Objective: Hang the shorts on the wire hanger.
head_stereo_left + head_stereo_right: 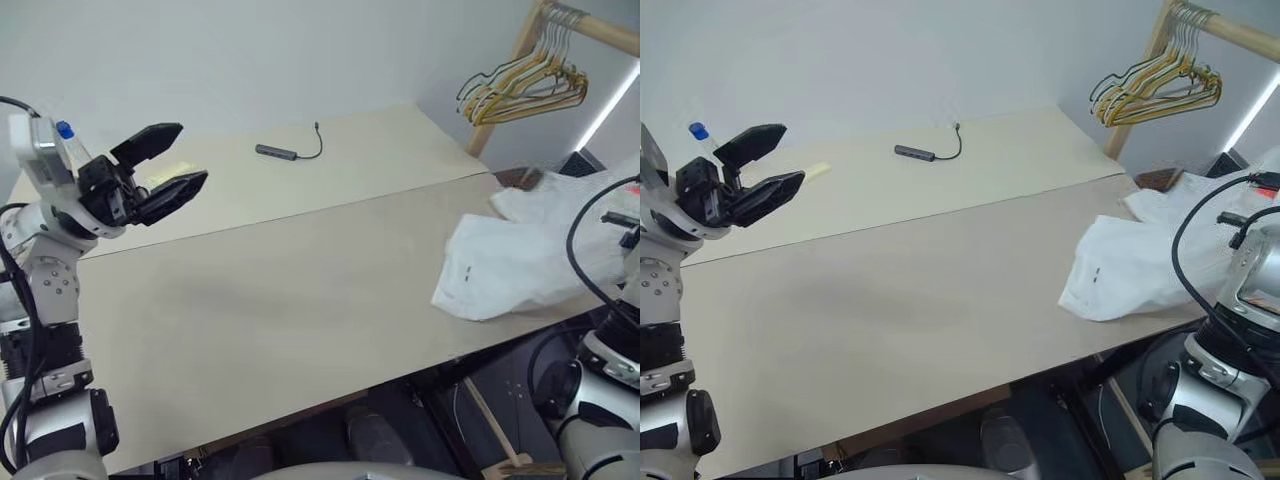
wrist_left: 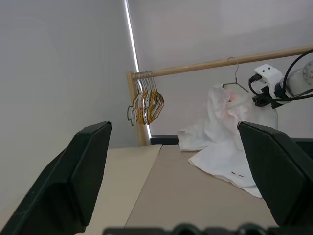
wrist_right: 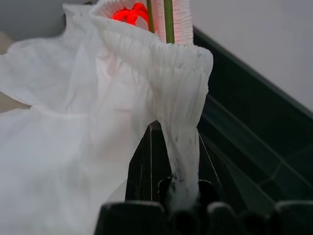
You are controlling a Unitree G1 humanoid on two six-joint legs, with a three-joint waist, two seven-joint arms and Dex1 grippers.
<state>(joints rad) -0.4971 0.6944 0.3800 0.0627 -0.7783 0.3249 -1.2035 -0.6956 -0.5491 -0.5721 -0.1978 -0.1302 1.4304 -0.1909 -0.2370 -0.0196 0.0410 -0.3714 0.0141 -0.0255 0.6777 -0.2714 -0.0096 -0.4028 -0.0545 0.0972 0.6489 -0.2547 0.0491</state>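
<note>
At the tabletop's (image 1: 300,300) right edge: white fabric shorts (image 1: 515,262), half trailing on the surface, elastic waistband pinched in the closed right hand (image 3: 178,188) beside the thin green wire hanger (image 2: 235,78). Left hand (image 1: 165,165): open, empty. Advice: keep waistband taut while threading.

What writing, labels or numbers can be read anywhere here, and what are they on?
None can be read.
Shorts: two small dark marks near one hem, too small to tell whether they are print.
Grey adapter on the table: no marking shows.
Hangers on the wooden rail: no tags show.
Left hand and right hand: no lettering shows.
</note>
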